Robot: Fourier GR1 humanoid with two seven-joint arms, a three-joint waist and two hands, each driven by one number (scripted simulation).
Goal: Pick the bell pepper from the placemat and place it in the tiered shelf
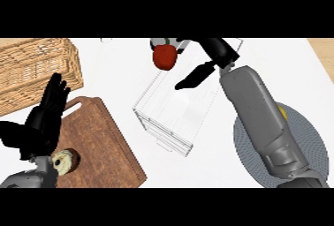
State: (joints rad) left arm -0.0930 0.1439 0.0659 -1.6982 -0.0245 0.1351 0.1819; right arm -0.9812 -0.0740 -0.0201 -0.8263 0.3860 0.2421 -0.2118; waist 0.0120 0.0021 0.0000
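Note:
The red bell pepper (pixel 164 57) is at the far end of the clear tiered shelf (pixel 176 114), near the view's top. My right hand (pixel 220 50) reaches over that end of the shelf. Its fingers run along the top edge just above the pepper, partly cut off. Its thumb (pixel 192 78) is straight and points down-left, apart from the pepper. The grey round placemat (pixel 314 141) lies at the right under my right forearm. My left hand (pixel 40 121) rests open with fingers up at the lower left.
A wicker basket (pixel 32 66) stands at the upper left. A brown cutting board (pixel 98 141) lies left of the shelf with a pale round item (pixel 65 161) on it. Something yellow (pixel 284 112) peeks out on the placemat beside my forearm.

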